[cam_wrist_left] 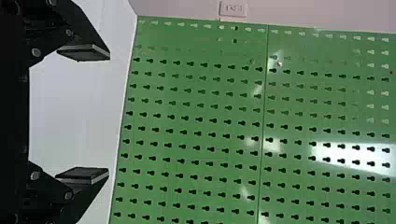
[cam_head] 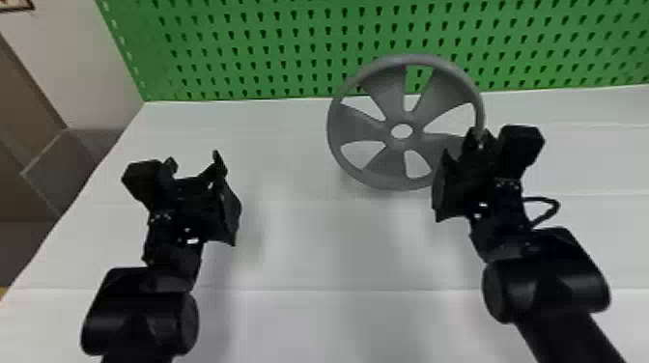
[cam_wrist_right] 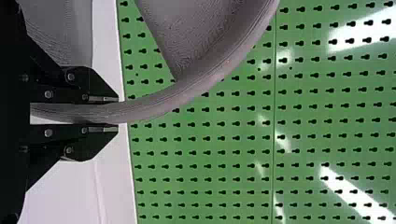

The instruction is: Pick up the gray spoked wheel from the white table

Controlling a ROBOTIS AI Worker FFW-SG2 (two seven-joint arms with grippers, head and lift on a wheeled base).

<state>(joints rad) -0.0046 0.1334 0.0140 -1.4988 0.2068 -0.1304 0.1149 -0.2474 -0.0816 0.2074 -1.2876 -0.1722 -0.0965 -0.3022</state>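
White table (cam_head: 318,241); one gray wheel (cam_head: 359,124) between two fingers (cam_wrist_right: 93,83) of right gripper (cam_head: 479,137).

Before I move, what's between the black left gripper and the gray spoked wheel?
In the head view, bare white tabletop lies between the left gripper and the wheel.

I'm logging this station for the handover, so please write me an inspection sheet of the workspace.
Surface: white table, thin seams running across it.
Job's things: gray spoked wheel, roughly upright; whether it touches the table is unclear.
Clutter: nothing seen.
Left gripper: jaws open, nothing between them, over the table.
Right gripper: jaws closed on the wheel's rim.
Cables: black loop beside the right arm.
Surroundings: green pegboard behind the table.
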